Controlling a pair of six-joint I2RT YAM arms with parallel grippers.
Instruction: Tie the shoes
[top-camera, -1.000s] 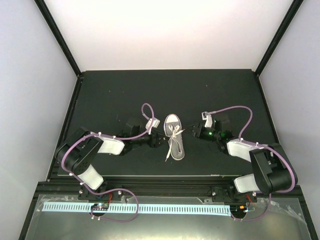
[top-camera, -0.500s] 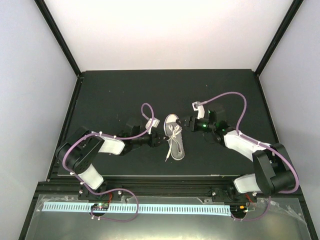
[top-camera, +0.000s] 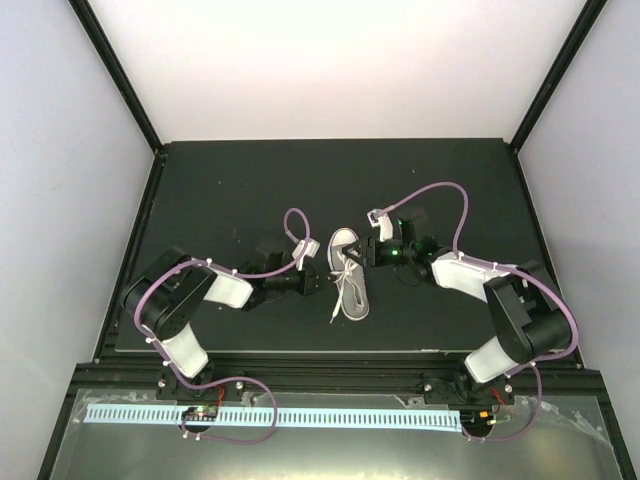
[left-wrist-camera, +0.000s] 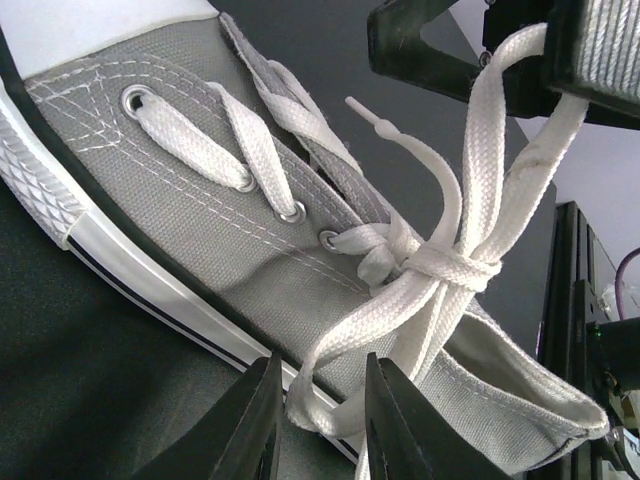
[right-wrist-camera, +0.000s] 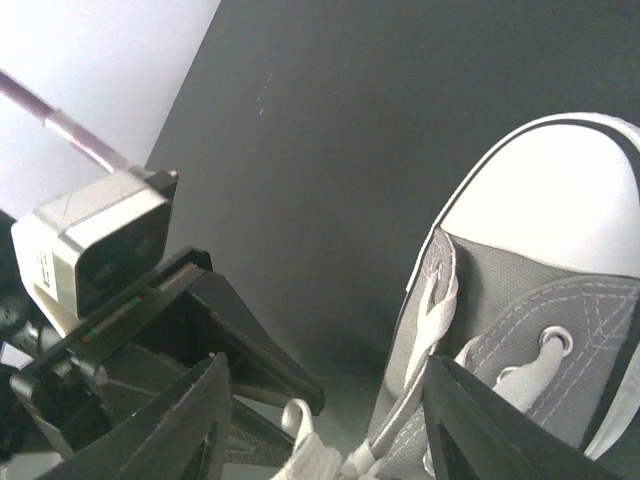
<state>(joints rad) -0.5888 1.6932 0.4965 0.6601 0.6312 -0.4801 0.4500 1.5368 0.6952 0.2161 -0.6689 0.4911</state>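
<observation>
Left wrist view: my left hand (left-wrist-camera: 322, 372) sits close around a limp lace loop (left-wrist-camera: 345, 340), grip unclear; the light, soft shoe (top-camera: 349, 283) lies mid-desk (top-camera: 220, 190) between both hands. My right hand (right-wrist-camera: 325, 368) gapes around a slippery lace strand (right-wrist-camera: 310, 445), best pinched near the knot (left-wrist-camera: 445, 268).

Right gripper (top-camera: 362, 252) has closed in: the sneaker (top-camera: 350, 285), formerly well ahead of its fingertips, now sits right at them. A strand of the laces (left-wrist-camera: 490, 130), once clear of the claw, now runs up between its spread fingers (right-wrist-camera: 190, 430). Purple cable (top-camera: 440, 187) behind it has shifted along with it.
</observation>
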